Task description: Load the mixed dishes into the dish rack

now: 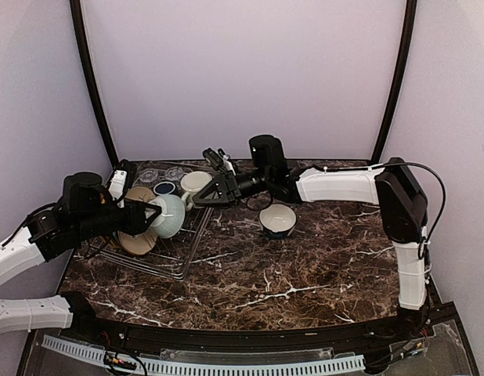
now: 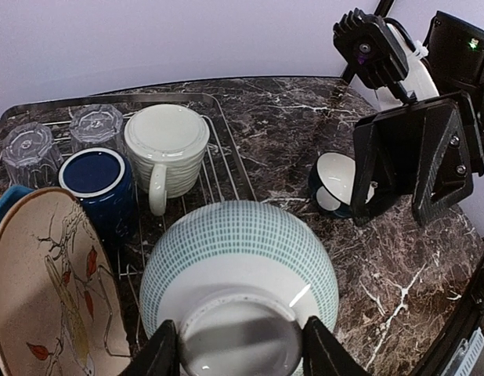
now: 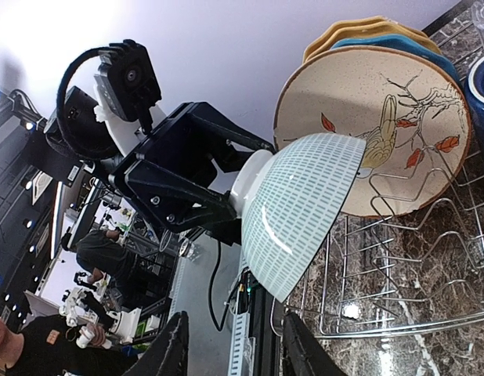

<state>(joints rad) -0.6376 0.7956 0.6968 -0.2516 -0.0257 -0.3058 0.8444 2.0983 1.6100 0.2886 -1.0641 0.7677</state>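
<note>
Left gripper (image 2: 240, 348): clamped on the foot of the pale green bowl (image 2: 238, 258), holding it on edge.
Right gripper (image 3: 236, 348): spread wide, empty, near the bowl's rim.
Bowl: over the dish rack (image 3: 383, 313), just before the cream floral plate (image 3: 375, 133).
Doing it well: I'd seat the rim between prongs, clear of the plate, before letting go.

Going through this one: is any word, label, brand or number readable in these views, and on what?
No text is legible in any view.
Orange patch on a bystander's dark shirt: too small and blurred to read.
Cream floral plate: painted bird, branch and leaves only, no lettering.
</note>
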